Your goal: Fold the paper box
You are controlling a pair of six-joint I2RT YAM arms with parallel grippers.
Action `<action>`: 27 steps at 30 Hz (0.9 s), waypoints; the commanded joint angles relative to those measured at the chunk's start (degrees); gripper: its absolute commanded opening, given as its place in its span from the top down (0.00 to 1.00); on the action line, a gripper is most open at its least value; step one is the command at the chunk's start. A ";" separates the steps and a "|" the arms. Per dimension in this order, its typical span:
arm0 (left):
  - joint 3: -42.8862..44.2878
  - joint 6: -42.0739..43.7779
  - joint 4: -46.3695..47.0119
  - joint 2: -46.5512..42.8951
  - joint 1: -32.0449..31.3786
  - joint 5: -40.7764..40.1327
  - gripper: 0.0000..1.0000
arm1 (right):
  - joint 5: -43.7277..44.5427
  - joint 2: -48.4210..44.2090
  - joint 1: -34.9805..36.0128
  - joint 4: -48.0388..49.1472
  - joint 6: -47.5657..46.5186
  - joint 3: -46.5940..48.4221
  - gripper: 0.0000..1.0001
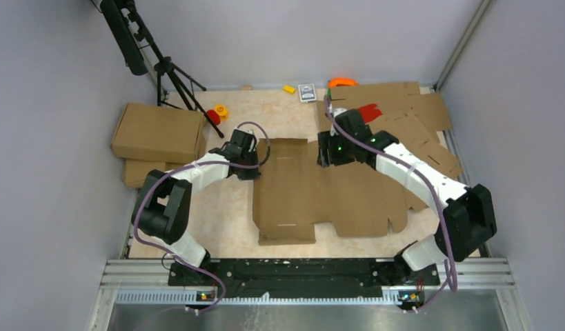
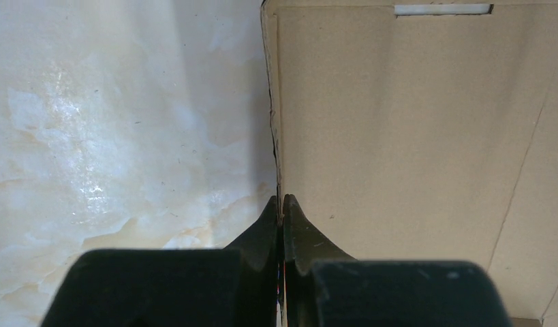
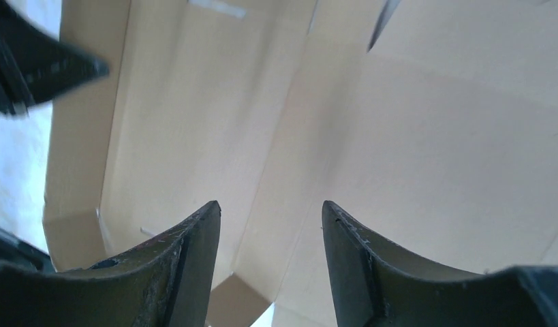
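The paper box is a brown cardboard blank lying mostly flat in the middle of the table, flaps spread to the right. My left gripper is at its far left edge; in the left wrist view the gripper is shut on that thin edge of the box. My right gripper hovers over the blank's far middle. In the right wrist view it is open and empty well above the creased panel, and the left gripper's tip shows at upper left.
A folded box sits on another box at the left. A heap of flat cardboard sheets lies at the back right. A tripod, small red and yellow items, and a card deck stand along the back.
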 commanded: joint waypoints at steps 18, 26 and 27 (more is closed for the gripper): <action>2.92 1.55 -0.67 -1.41 -0.96 -1.23 1.00 | -13.05 38.59 -15.35 -0.63 -11.95 36.21 0.43; 3.33 1.42 -1.38 -1.23 -1.06 -1.53 1.00 | -15.97 46.14 -15.35 -5.42 -16.21 42.55 0.45; 3.39 1.46 -1.39 -1.23 -1.13 -1.63 1.00 | -16.62 46.29 -15.35 -5.62 -16.41 42.33 0.46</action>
